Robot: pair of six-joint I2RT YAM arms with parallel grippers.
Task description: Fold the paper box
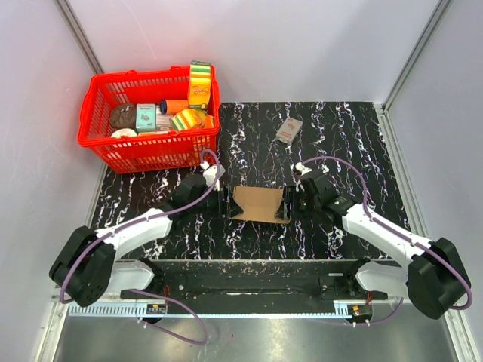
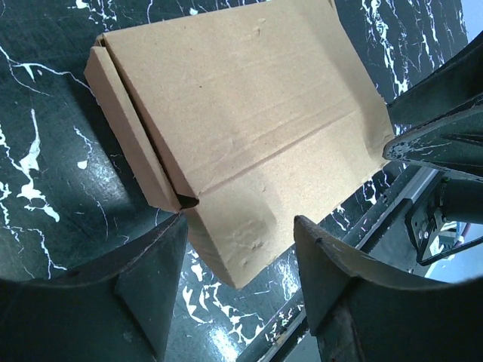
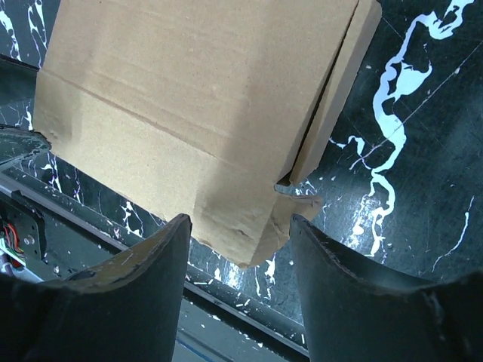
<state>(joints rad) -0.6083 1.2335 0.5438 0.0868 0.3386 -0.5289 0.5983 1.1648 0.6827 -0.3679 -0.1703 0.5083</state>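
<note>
The paper box [image 1: 258, 204] is a flat brown cardboard piece lying on the black marbled table between my two grippers. The left gripper [image 1: 225, 202] is at its left end and the right gripper [image 1: 289, 204] at its right end. In the left wrist view the left gripper [image 2: 240, 226] is open, and a near corner of the box [image 2: 249, 128] reaches into the gap without touching either finger. In the right wrist view the right gripper [image 3: 240, 222] is also open astride a corner of the box [image 3: 189, 98], where a narrow side flap is folded up.
A red basket [image 1: 151, 143] full of packaged goods stands at the back left. A small grey-and-red packet [image 1: 288, 130] lies at the back centre. The arms' black base rail [image 1: 249, 283] runs along the near table edge. Grey walls enclose the table.
</note>
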